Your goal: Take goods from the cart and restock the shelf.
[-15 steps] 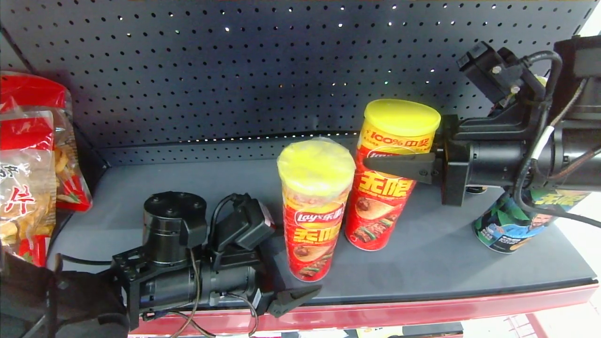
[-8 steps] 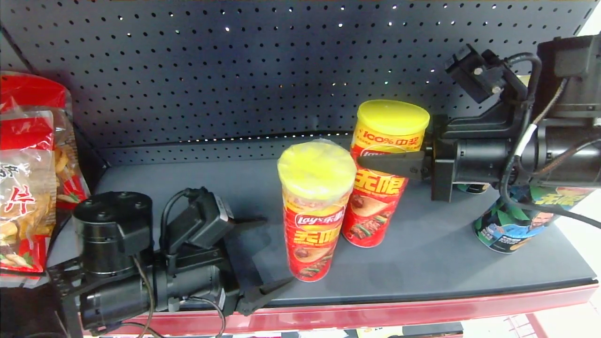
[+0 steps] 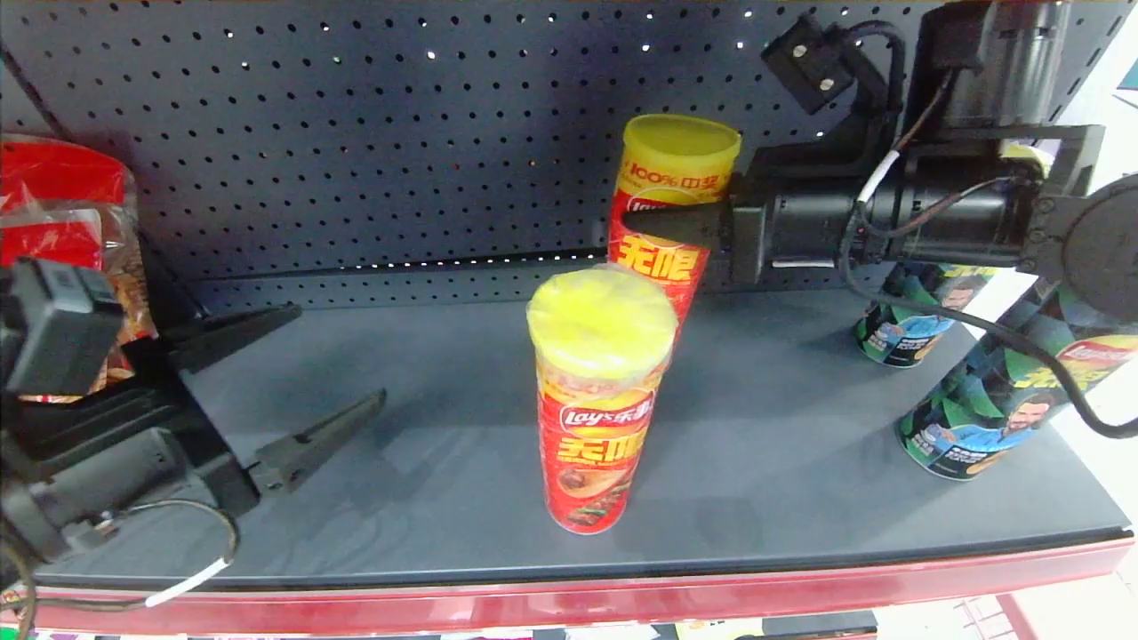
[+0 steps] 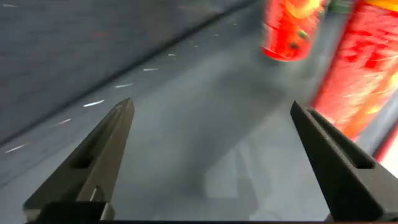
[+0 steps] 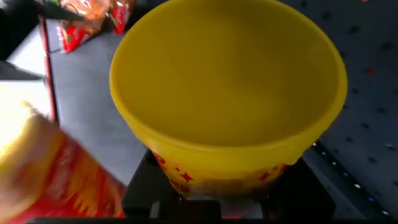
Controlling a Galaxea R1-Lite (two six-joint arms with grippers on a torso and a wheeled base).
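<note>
A red chip can with a yellow lid (image 3: 594, 400) stands upright on the dark shelf (image 3: 427, 418) near its front edge. A second red chip can (image 3: 669, 213) hangs above the shelf behind it, close to the pegboard, with my right gripper (image 3: 662, 227) shut on its upper part. In the right wrist view its yellow lid (image 5: 229, 81) sits just beyond my fingers. My left gripper (image 3: 293, 378) is open over the left part of the shelf, well away from the standing can. The left wrist view has both red cans (image 4: 367, 74) ahead of the open fingers (image 4: 102, 155).
Two green-and-black cans (image 3: 987, 409) lean at the shelf's right end. Red snack bags (image 3: 62, 196) fill the left end. A perforated back panel (image 3: 400, 133) closes the rear. A red lip (image 3: 622, 600) runs along the shelf's front edge.
My right gripper has lifted the second can up and back toward the pegboard. My left arm has drawn back to the left, away from the standing can, its fingers staying apart.
</note>
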